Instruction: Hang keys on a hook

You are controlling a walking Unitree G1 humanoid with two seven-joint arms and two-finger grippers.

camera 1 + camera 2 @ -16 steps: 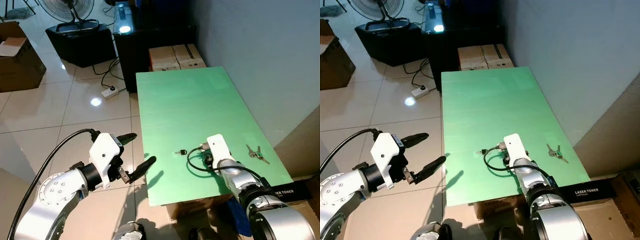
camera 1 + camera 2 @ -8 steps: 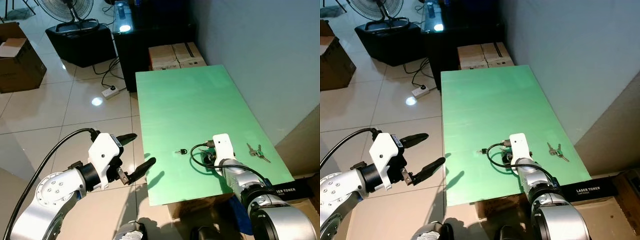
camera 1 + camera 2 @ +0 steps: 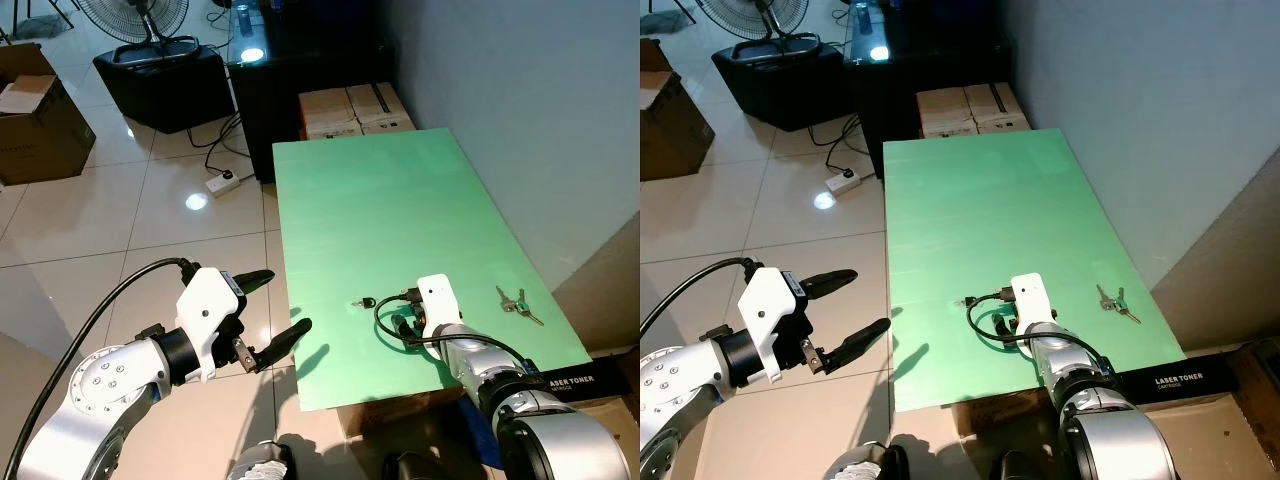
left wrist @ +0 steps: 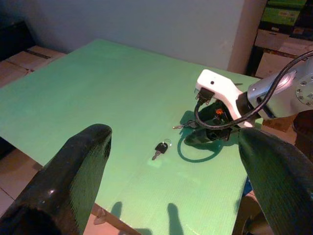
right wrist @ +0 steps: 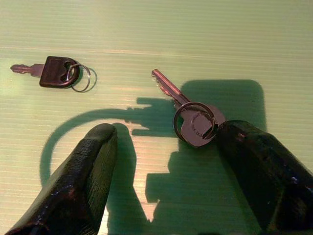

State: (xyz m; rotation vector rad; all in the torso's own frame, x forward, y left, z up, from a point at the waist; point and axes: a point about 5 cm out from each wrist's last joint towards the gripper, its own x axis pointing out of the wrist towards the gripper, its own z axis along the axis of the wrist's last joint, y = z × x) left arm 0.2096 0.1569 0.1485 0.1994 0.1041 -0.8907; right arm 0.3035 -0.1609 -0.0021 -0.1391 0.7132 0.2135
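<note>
A small black-headed key [image 3: 365,302] on a ring lies near the front of the green table [image 3: 390,200]. Just right of it, a silver key [image 5: 193,120] on a ring lies flat between the spread fingers of my open right gripper [image 5: 166,132], which hovers low over the table [image 3: 405,322]. In the right wrist view the black-headed key [image 5: 54,72] sits apart from the silver one. A second bunch of keys [image 3: 515,305] rests near the table's right edge. My left gripper [image 3: 287,298] stands open and empty over the floor beside the table's left edge.
The wall [image 3: 520,90] runs along the table's right side. Cardboard boxes [image 3: 355,110] and a black cabinet [image 3: 300,60] stand beyond the far end. A power strip [image 3: 222,183] with cables lies on the tiled floor, and a fan base [image 3: 160,80] stands further back.
My right gripper has shifted slightly over the silver key, first right, then back left. The left arm holds its place.
</note>
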